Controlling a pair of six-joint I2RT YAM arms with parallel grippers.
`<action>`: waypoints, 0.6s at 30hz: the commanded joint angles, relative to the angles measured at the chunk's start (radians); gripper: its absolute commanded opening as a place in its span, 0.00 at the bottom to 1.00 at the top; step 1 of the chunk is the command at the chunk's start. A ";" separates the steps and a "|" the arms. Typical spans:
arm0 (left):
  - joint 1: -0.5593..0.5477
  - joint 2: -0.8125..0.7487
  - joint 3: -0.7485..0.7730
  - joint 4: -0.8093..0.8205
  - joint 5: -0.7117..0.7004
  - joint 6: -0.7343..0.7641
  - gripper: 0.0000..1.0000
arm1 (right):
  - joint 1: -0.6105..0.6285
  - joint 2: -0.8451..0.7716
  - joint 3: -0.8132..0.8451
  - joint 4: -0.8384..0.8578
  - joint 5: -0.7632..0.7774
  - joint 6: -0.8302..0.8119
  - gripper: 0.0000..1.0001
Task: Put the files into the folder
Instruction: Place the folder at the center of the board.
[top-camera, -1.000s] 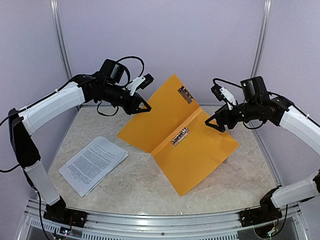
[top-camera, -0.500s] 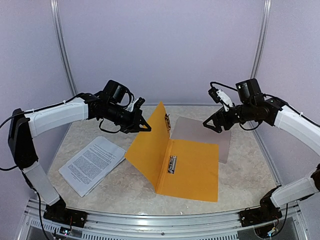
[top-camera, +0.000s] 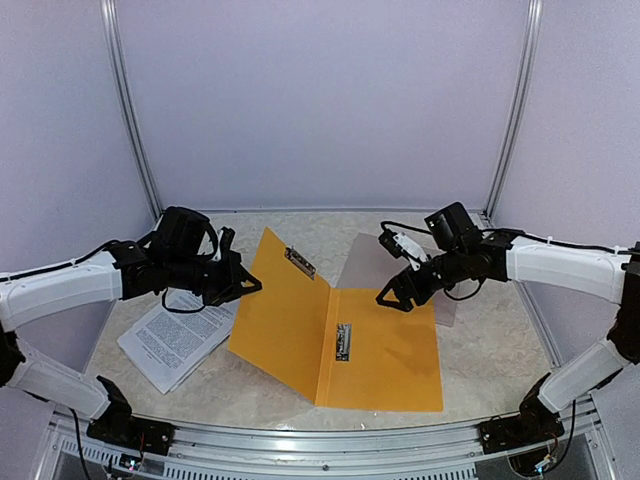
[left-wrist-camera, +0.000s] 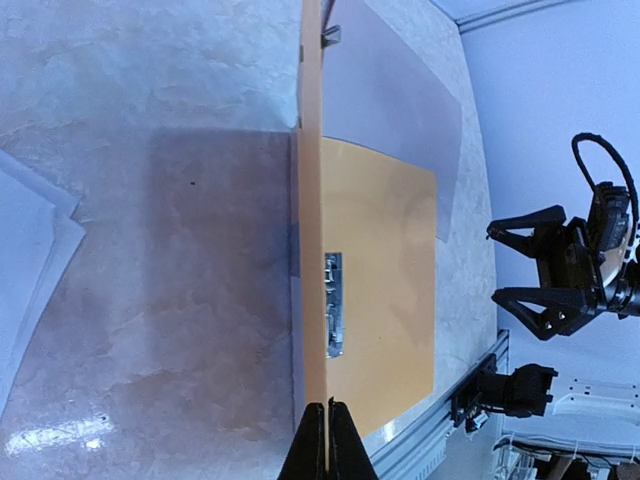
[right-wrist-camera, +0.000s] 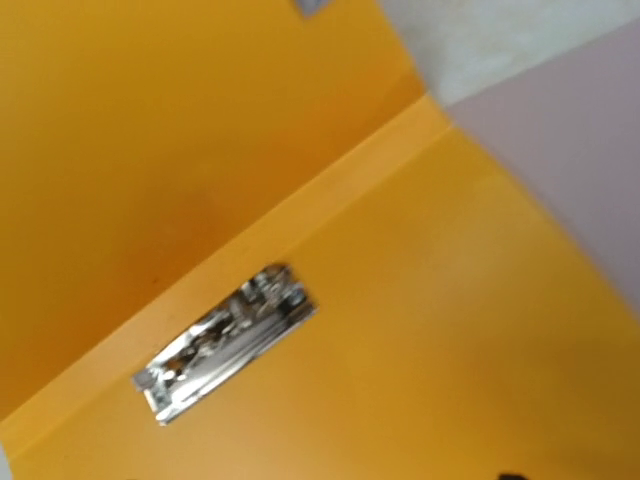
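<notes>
files: the white papers (top-camera: 185, 330) lie flat on the table (top-camera: 480, 330), left of the orange folder (top-camera: 385, 350). they are not in it yet.
which way: they sit just below my left gripper (top-camera: 250, 285), on its near side, and well apart from my right gripper (top-camera: 393, 292).
long side: it slants from near left up to far right.
nearer arm: my left one, by a lot.
left fingers: together. they look pinched on the edge of the folder's left cover, which stands tilted up.
right fingers: apart, holding nothing, hanging over the flat right cover near the metal clip (top-camera: 343, 342).
my guess: my left must let the cover go before it can reach the papers.
changed: a second ago the folder hung high in the air between my grippers. now its right half lies flat, and both my arms have come down. the papers did not move.
</notes>
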 joint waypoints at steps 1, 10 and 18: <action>-0.009 -0.090 -0.141 0.055 -0.213 -0.061 0.00 | 0.044 0.040 -0.016 0.086 0.017 0.057 0.73; -0.090 -0.224 -0.320 0.013 -0.402 -0.181 0.00 | 0.162 0.140 0.007 0.150 0.178 0.140 0.72; -0.245 -0.173 -0.388 -0.065 -0.541 -0.310 0.13 | 0.328 0.259 0.053 0.128 0.332 0.187 0.68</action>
